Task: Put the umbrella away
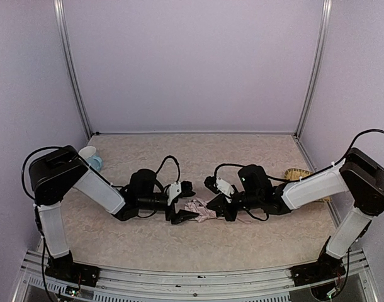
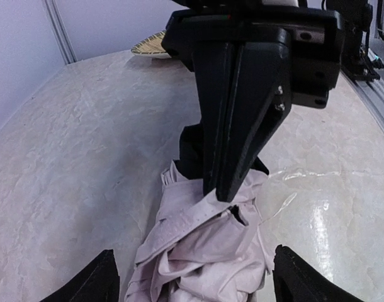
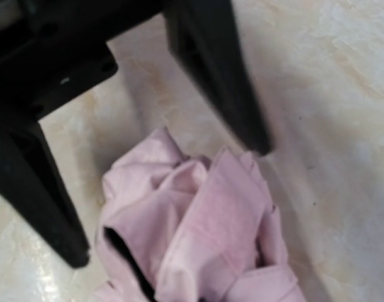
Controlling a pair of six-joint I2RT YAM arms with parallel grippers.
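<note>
Lying crumpled near the middle of the table [image 1: 242,151], slightly toward its near edge, is the one umbrella [image 2: 204,251]. It is a loose heap of pale pink fabric with some black lining showing in the folds. No shaft or handle can be made out in any view.

Two arms reach in toward it, one from each side, and their two grippers meet over the heap. The left gripper [image 2: 198,277] is spread wide. Its two fingers [image 2: 101,280] stand one on each side of the fabric with nothing clamped between them. The right wrist view shows the same two black fingers straddling the pink bundle, their tips down near the table surface.

The right gripper [image 2: 220,189] comes from the opposite side with its jaws pressed fully together. Its tip is down on the far end of the heap, and a ridge of pink fabric rises to it as if pinched there.

Two other things sit well apart from the umbrella. One shallow woven straw basket [image 1: 299,174] lies against the right edge of the table, and one white cup [image 1: 88,153] stands by the left edge toward the far corner. A small blue item [image 1: 96,164] sits just beside the cup, too small to identify.
</note>
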